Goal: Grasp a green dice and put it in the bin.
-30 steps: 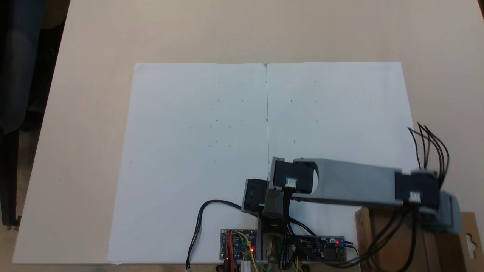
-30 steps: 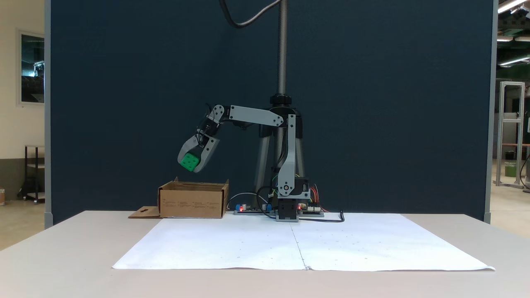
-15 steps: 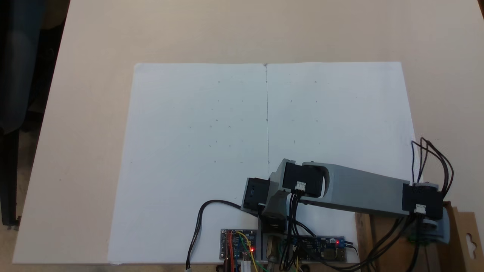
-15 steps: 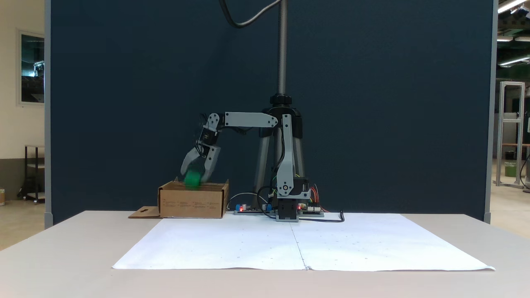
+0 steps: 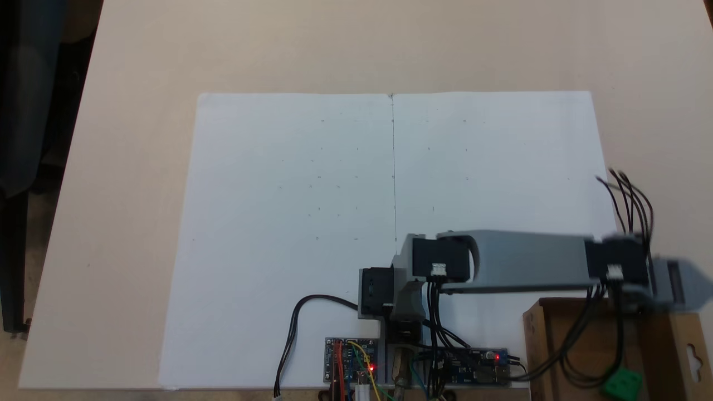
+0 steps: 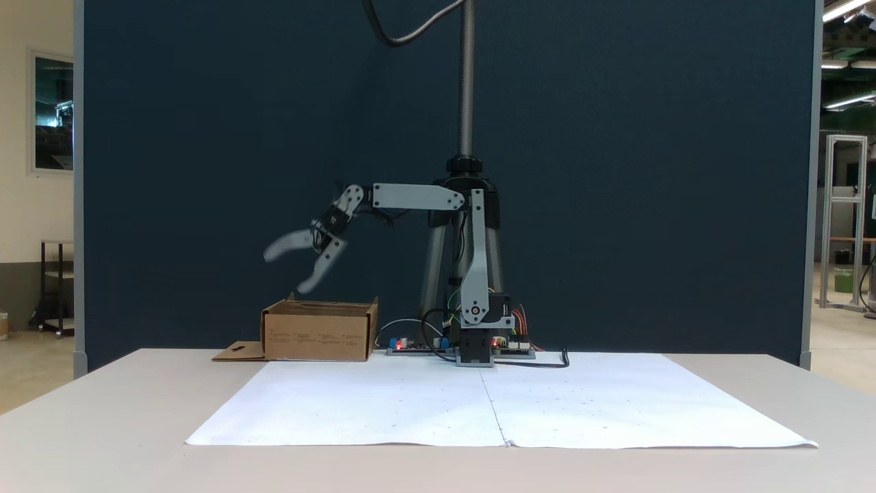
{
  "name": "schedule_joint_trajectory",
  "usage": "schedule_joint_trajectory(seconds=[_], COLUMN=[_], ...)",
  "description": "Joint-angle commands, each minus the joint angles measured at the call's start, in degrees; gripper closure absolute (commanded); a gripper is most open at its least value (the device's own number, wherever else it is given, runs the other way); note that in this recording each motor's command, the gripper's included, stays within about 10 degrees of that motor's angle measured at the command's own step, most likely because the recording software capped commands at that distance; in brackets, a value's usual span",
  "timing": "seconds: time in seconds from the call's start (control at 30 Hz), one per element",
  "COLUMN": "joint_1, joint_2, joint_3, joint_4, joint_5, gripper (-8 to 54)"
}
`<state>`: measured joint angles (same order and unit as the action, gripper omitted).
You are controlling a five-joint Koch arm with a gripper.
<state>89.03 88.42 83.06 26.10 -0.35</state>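
Observation:
The green dice (image 5: 623, 383) lies on the floor of the bin (image 5: 539, 334), a brown cardboard box at the lower right of a fixed view from above. From the front, the bin (image 6: 319, 331) stands left of the arm's base and its walls hide the dice. My gripper (image 6: 284, 268) hangs above the bin's left part, open wide, with nothing between its fingers. In the view from above, the gripper (image 5: 682, 285) shows as a blurred grey shape over the bin's far edge.
Two white paper sheets (image 5: 334, 223) cover the middle of the table in front of the arm's base (image 6: 479, 342). Circuit boards with lit red LEDs (image 5: 352, 361) and loose cables lie beside the base. The bin's flap (image 6: 239, 352) lies flat on its left.
The gripper dipped to the bin's rim with the dice, then opened and rose. The dice dropped out of the jaws and now rests inside the bin.

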Motion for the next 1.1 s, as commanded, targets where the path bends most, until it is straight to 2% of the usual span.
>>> schedule_joint_trajectory(seconds=[0.0,0.67,1.07], joint_1=[-3.4,-51.6,-75.4], joint_2=[5.1,20.7,32.3], joint_3=[-1.1,3.3,16.6], joint_4=[-3.4,-3.4,-12.0], joint_5=[3.3,3.2,3.2], gripper=[3.2,1.5,1.4])
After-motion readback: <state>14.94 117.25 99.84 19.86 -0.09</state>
